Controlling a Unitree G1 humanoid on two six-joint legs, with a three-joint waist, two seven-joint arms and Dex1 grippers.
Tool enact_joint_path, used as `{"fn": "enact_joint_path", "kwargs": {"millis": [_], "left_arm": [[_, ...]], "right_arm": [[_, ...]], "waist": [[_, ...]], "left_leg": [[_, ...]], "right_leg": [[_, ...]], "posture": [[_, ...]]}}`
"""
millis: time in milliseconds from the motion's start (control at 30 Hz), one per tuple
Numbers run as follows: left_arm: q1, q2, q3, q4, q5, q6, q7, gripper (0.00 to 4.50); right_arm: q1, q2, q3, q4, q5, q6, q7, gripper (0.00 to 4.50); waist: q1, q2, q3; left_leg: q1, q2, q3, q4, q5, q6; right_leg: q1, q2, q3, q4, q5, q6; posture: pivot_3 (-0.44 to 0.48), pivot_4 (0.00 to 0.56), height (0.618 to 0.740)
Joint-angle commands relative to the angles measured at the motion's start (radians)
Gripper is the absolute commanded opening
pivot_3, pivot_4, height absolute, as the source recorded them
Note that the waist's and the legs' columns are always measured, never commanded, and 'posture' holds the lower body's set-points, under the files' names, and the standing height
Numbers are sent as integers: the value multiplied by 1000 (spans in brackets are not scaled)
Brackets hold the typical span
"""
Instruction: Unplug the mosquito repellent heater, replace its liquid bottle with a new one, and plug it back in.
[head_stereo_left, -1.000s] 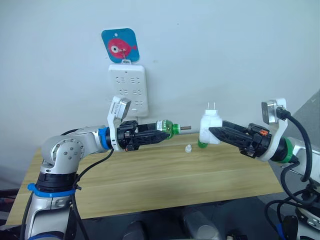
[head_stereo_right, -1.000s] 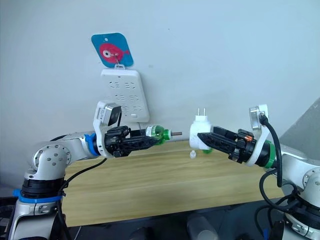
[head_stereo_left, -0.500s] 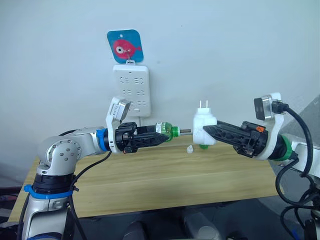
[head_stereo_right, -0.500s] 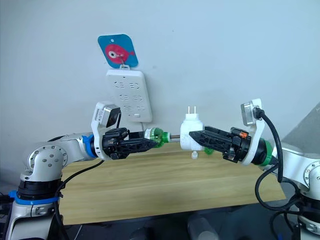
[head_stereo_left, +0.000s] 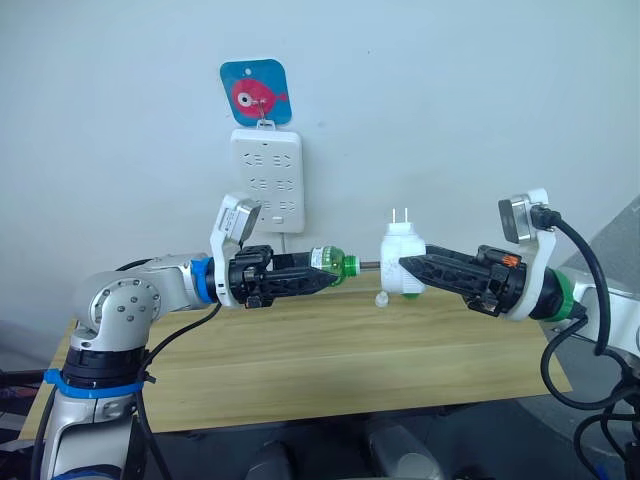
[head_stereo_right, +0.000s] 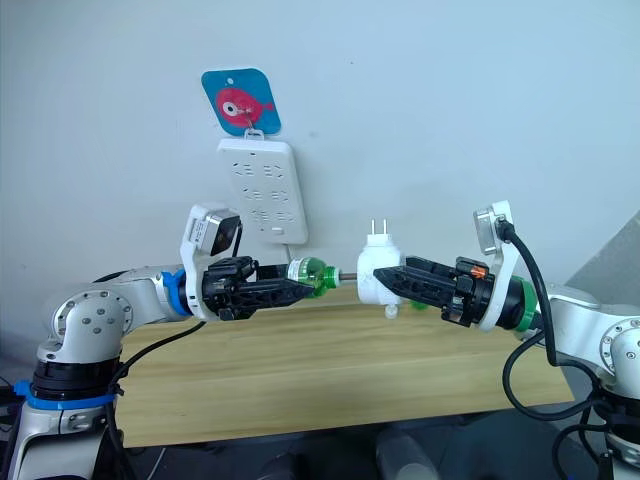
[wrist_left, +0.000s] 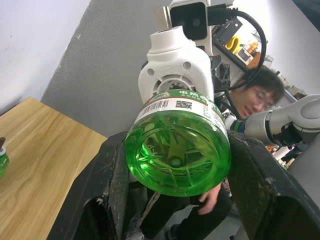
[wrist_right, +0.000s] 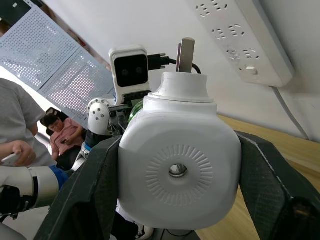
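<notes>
We hold the mosquito repellent heater in our right end effector, its two black fingers clamped on the heater's side walls, the prongs pointing up and the unit raised above the counter, right of centre. Our left end effector is clenched on the new green bottle, lying level with its wick pointing right; the wick tip is at, or just entering, the heater's opening.

We judge the heater light, hard-shelled and smooth, so it may twist in the grip if the bottle pushes off-axis; the flat sides are the place to hold it, well clear of the prongs and the vent. The bottle looks like thin rigid plastic, also light and slick, best held round its body near the base, as now. The wick seems slender and fragile, so it should go in straight.

On the counter just below the heater lies a small white cap, and the power strip hangs on the far wall.
</notes>
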Motion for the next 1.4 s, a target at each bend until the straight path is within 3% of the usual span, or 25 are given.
{"fn": "enact_joint_path", "kwargs": {"millis": [33, 1400], "left_arm": [[-10, 6, -7, -35, -2, -12, -16, 2416], [-14, -23, -67, -32, 59, -39, -52, 2416]], "right_arm": [[2, -14, -4, -32, 7, -29, 15, 2932], [-2, -7, 66, -64, -26, -49, 33, 2932]], "waist": [[0, 0, 0], [0, 0, 0]], "left_leg": [[0, 0, 0, 0, 0, 0], [1, 0, 0, 12, 0, 0]], "right_leg": [[0, 0, 0, 0, 0, 0], [0, 1, 1, 13, 0, 0]], "posture": [[-234, 57, 733], [-237, 62, 733]]}}
